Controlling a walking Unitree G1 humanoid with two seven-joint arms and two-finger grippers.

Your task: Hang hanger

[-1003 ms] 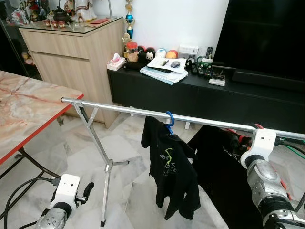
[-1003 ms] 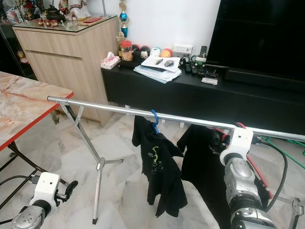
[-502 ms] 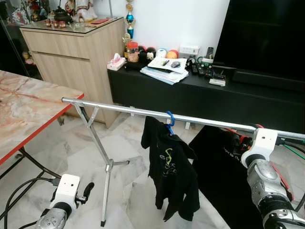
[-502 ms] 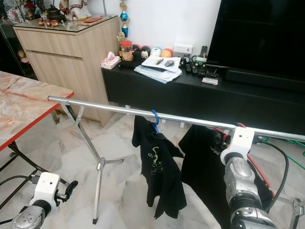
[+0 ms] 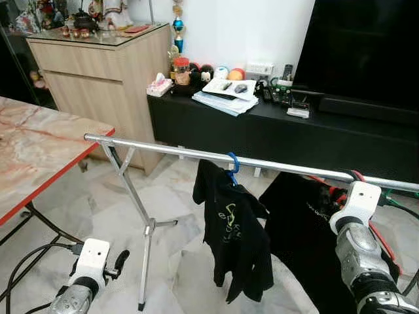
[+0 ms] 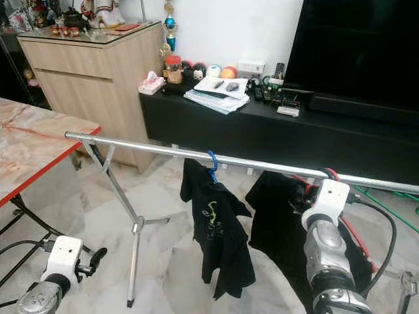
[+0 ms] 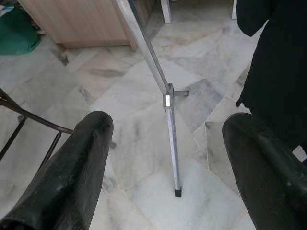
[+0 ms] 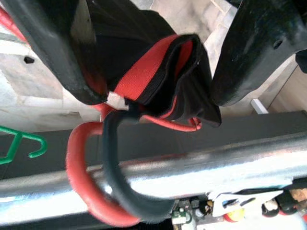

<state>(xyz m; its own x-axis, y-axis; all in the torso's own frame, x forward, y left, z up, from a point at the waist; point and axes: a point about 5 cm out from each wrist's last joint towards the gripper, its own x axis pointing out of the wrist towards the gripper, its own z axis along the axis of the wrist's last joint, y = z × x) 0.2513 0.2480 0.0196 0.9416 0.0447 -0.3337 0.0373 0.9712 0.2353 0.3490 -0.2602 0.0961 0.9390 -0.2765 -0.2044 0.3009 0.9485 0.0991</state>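
A silver rail [image 5: 170, 152] spans the room on a folding rack. A blue hanger [image 5: 233, 161] on it carries a black T-shirt [image 5: 237, 239]. Further right hangs a black garment [image 5: 304, 229] with a red-trimmed collar [image 8: 153, 76]. My right gripper [image 8: 153, 98] is up at the rail, shut on that collar and the hanger neck. A red hook [image 8: 79, 184] and a black hook [image 8: 122, 191] curl over the rail [image 8: 201, 165] side by side. My left gripper [image 7: 168, 129] hangs low on the left, open with nothing in it, over the floor.
A marble table with a red edge [image 5: 46, 176] stands at the left. The rack's leg [image 5: 147, 229] stands on the marble floor. Behind are a wooden cabinet [image 5: 98, 78], a cluttered black TV bench [image 5: 275, 127] and a television [image 5: 366, 46].
My right wrist has sunk slightly just below the rail, and the black garment has settled with it. The black T-shirt swings a little. The left arm has not moved.
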